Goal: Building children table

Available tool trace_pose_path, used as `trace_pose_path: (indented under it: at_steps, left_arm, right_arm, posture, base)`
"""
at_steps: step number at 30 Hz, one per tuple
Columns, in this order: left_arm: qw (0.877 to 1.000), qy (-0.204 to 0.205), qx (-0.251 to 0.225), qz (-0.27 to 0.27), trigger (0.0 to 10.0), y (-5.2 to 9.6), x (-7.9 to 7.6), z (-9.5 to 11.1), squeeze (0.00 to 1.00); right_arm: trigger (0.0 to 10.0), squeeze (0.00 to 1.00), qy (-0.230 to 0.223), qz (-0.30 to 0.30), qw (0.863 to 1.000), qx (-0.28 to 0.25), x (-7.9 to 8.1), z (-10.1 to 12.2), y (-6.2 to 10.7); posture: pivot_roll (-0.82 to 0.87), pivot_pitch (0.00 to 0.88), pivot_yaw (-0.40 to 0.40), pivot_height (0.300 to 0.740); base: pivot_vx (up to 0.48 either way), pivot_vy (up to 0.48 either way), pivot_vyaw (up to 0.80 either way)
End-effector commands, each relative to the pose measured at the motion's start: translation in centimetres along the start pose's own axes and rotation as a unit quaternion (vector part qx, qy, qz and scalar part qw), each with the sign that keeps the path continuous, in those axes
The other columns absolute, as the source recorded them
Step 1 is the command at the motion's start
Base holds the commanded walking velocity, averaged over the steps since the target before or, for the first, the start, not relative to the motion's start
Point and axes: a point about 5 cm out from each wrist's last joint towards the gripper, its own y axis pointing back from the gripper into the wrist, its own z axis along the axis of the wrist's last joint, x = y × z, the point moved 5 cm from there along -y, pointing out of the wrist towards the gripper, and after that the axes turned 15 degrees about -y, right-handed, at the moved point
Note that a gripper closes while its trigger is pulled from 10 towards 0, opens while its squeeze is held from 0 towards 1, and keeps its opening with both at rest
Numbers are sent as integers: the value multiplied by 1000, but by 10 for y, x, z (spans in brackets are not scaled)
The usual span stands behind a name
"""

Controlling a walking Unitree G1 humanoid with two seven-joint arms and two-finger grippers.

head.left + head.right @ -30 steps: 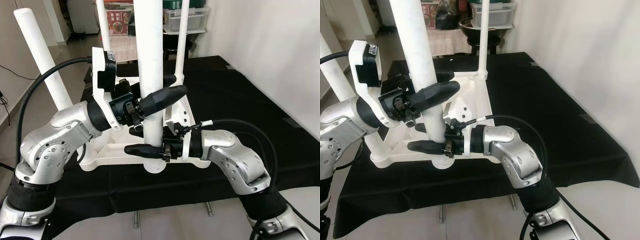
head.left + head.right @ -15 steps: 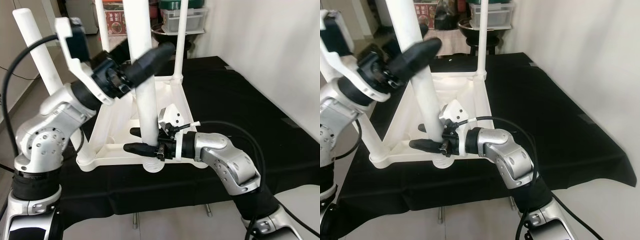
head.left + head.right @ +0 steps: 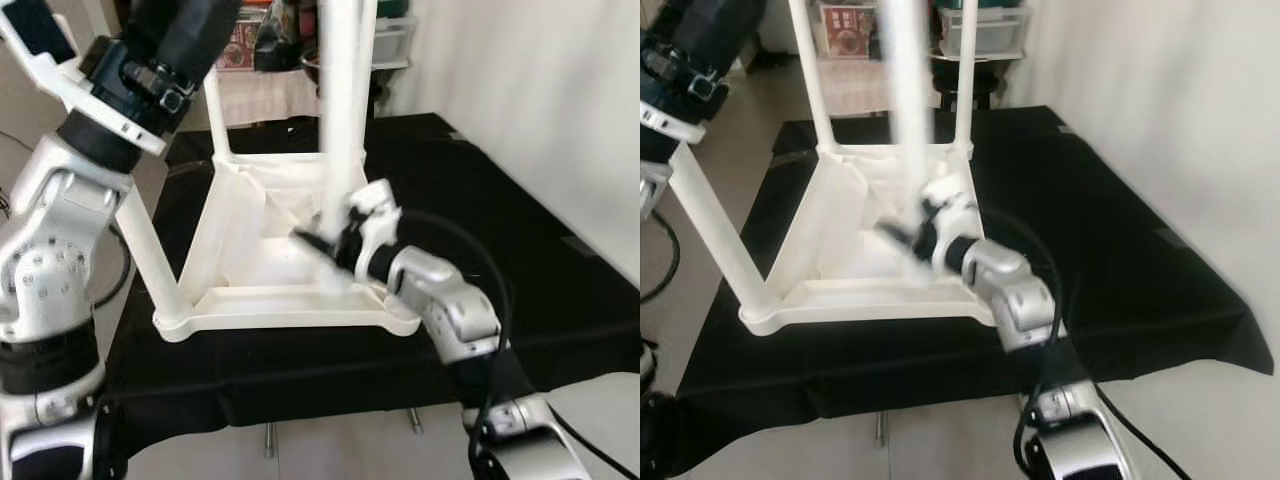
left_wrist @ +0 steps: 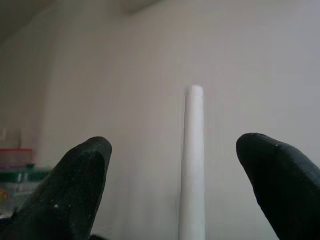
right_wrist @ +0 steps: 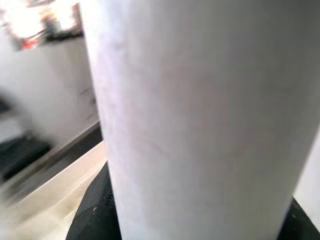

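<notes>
The white children's table (image 3: 280, 318) lies upside down on a black cloth (image 3: 520, 250). Three white legs stand up from its corners, one of them at the front left (image 3: 150, 250). My right gripper (image 3: 325, 250) is shut on the lower part of a fourth white leg (image 3: 338, 100). That leg stands nearly upright and blurred over the inside of the frame, near the front right corner. In the right wrist view the leg (image 5: 200, 120) sits between my fingers (image 5: 92, 220). My left gripper (image 3: 185, 25) is raised high at the left, open and holding nothing. A leg tip (image 4: 194, 150) shows beyond its fingers (image 4: 80, 185).
The cloth-covered platform ends at a front edge (image 3: 300, 400) just before me, with bare floor below. A white wall (image 3: 540, 90) runs along the right. Storage boxes (image 3: 985, 30) and a dark stool (image 3: 960, 70) stand behind the platform.
My left gripper let go of the leg and swung up to the left. My right gripper carried the leg's lower end from the front rim back over the frame.
</notes>
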Motion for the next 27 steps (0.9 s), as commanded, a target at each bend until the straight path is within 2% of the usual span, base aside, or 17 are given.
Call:
trace_pose_path:
  at_steps: [1, 2, 3, 5, 6, 7, 8, 12, 13, 14, 15, 17, 18, 19, 22, 24, 27]
  left_arm:
    - [1000, -1, 24, -3, 10000, 3, -8, -13, 1000]
    - [998, 8, 60, 1, 10000, 15, -17, -35, 616]
    - [997, 8, 76, 2, 10000, 21, -21, -44, 0]
    - [997, 8, 76, 2, 10000, 21, -21, -44, 0]
    - [994, 10, 109, 20, 10000, 34, -25, -63, 0]
    - [992, 11, 120, 29, 10000, 39, -25, -69, 0]
    - [992, 11, 120, 29, 10000, 39, -25, -69, 0]
    - [985, -6, 164, 44, 10000, 55, -27, -88, 0]
    - [978, -18, 199, 53, 10000, 69, -31, -101, 0]
    - [978, -18, 199, 53, 10000, 69, -31, -101, 0]
    - [972, -30, 227, 59, 10000, 82, -34, -111, 0]
    - [955, -25, 279, 93, 10000, 113, -43, -128, 0]
    - [955, -25, 279, 93, 10000, 113, -43, -128, 0]
    - [950, -23, 295, 103, 10000, 123, -46, -132, 0]
    - [936, 16, 322, 138, 10000, 150, -55, -138, 0]
    - [933, 19, 328, 148, 10000, 156, -57, -138, 0]
    - [924, 27, 348, 157, 10000, 171, -69, -141, 0]
  right_arm:
    - [2510, 0, -7, -21, 1000, -17, -6, 3, -1]
    - [10000, 0, -22, -36, 998, -38, -11, 10, -1]
    - [10000, 0, -22, -39, 998, -47, -12, 13, 0]
    - [10000, 0, -22, -39, 998, -47, -12, 13, 0]
    - [10000, 0, -18, -40, 997, -64, -12, 19, 0]
    - [10000, 0, -17, -41, 997, -69, -12, 20, 1]
    - [10000, 0, -17, -41, 997, -69, -12, 20, 1]
    - [10000, 0, 3, -48, 996, -79, -12, 21, 0]
    - [10000, 0, 15, -48, 996, -78, -12, 16, 0]
    - [10000, 0, 15, -48, 996, -78, -12, 16, 0]
    - [10000, 0, 22, -46, 996, -76, -12, 13, 1]
    - [10000, 0, 24, -20, 997, -69, -11, 5, 1]
    - [10000, 0, 24, -20, 997, -69, -11, 5, 1]
    - [10000, 0, 27, -10, 997, -66, -9, 4, 1]
    - [10000, 0, 34, 67, 996, -44, 11, -4, 4]
    - [10000, 0, 38, 86, 995, -39, 18, -8, 5]
    - [10000, 0, 39, 121, 992, -23, 33, -22, 12]
  posture:
    - [-29, 6, -26, 740]
    - [-29, 6, -26, 740]
    - [-29, 6, -26, 740]
    - [-29, 6, -26, 740]
    - [-30, 9, -21, 740]
    - [-30, 9, -21, 740]
    - [-30, 9, -21, 740]
    - [-25, 15, -17, 740]
    - [-21, 28, -12, 740]
    - [-21, 28, -12, 740]
    - [-18, 34, -13, 740]
    - [-8, 50, -14, 740]
    - [-8, 50, -14, 740]
    - [-7, 56, -16, 740]
    - [-1, 76, -16, 740]
    - [0, 77, -16, 740]
    - [7, 85, -15, 740]
  base:
    - [0, 0, 0]
    - [0, 0, 0]
    - [0, 0, 0]
    - [0, 0, 0]
    - [0, 0, 0]
    - [0, 0, 0]
    - [0, 0, 0]
    - [0, 0, 0]
    - [0, 0, 0]
    - [0, 0, 0]
    - [0, 0, 0]
    - [0, 0, 0]
    - [0, 0, 0]
    - [0, 0, 0]
    - [0, -369, 0]
    - [0, -461, 0]
    - [0, -461, 0]
